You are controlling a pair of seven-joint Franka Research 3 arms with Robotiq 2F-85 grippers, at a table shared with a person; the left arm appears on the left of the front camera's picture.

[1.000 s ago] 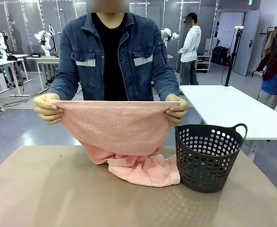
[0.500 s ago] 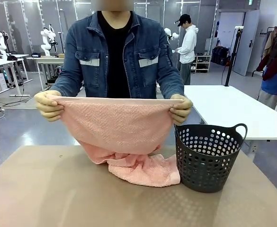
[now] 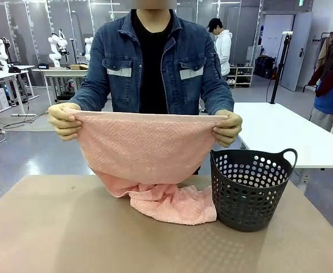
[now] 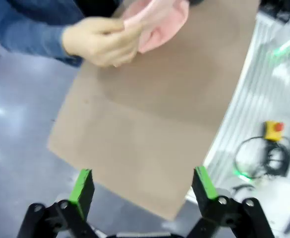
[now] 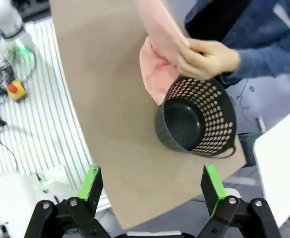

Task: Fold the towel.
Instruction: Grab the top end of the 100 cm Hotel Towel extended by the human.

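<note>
As the front view shows, the person's hands (image 3: 64,120) stretch the towel (image 3: 143,151) by its top edge for folding, its bottom bunched on the table (image 3: 52,227) beside the basket (image 3: 251,190). Left wrist view: left gripper (image 4: 142,173) spread wide, empty. Right wrist view: right gripper (image 5: 151,171) likewise.

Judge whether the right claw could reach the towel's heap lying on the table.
Probably yes: the right claw hangs open above bare table, and the towel heap lies uncovered beside the basket, though the person's hand holds cloth close by.
</note>
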